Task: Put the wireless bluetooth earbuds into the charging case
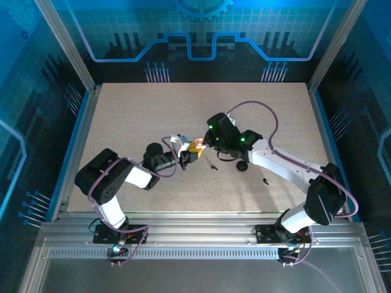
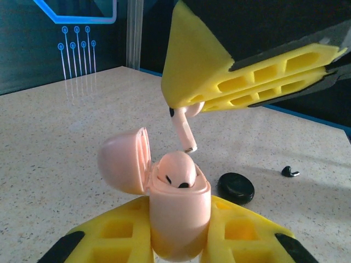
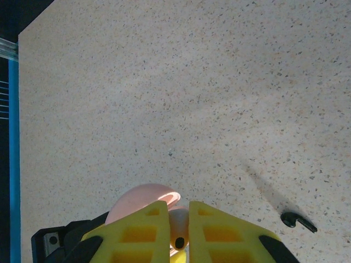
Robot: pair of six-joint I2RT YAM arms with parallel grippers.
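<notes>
A pink charging case (image 2: 179,233) stands upright with my left gripper (image 2: 179,207) shut on its body. Its lid (image 2: 122,161) is swung open to the left. One pink earbud (image 2: 176,169) sits in the case. Just above the opening hangs a second pink earbud (image 2: 184,130), stem pointing down, with my right gripper (image 2: 176,105) shut on its head. From the right wrist, the held earbud (image 3: 178,227) shows between the yellow fingers (image 3: 148,230), over the open lid (image 3: 140,198). From above, the two grippers (image 1: 186,156) (image 1: 199,146) meet at the table's middle.
A black round case (image 2: 236,188) (image 1: 242,165) lies shut on the table just right of the grippers. A black earbud (image 2: 289,172) (image 3: 298,221) (image 1: 266,180) lies further right. Another small dark piece (image 1: 212,166) lies near the grippers. Blue walls ring the speckled table (image 1: 153,110).
</notes>
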